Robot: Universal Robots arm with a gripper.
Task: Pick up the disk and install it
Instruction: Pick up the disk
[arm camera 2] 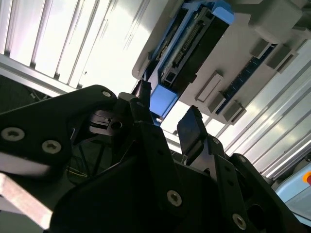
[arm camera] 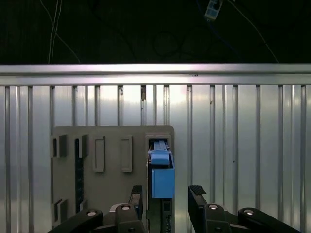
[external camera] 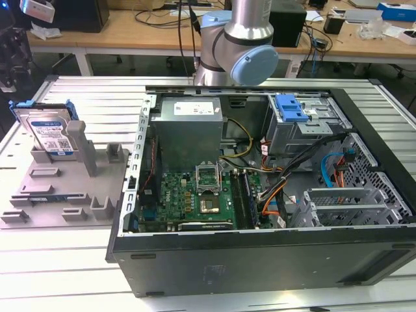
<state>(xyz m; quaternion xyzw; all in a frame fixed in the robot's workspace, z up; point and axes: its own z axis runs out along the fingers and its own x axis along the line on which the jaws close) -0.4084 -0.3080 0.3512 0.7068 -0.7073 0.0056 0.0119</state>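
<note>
Exterior view: disk (external camera: 49,130) stands tilted in the grey fixture (external camera: 58,195) on the slatted worktop (external camera: 78,273), to the exterior view's left of the open PC case (external camera: 260,195). Arm (external camera: 237,39) is behind the case.

Second wrist view: claw (arm camera 2: 167,99) fingers apart, nothing clamped, disk (arm camera 2: 189,43) edge-on beyond them.

First wrist view: claw (arm camera: 166,189) apart, disk's blue carrier edge (arm camera: 162,174) lined up between the fingers.

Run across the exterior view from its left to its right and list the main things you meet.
Disk → silver power supply box → blue bracket.
</note>
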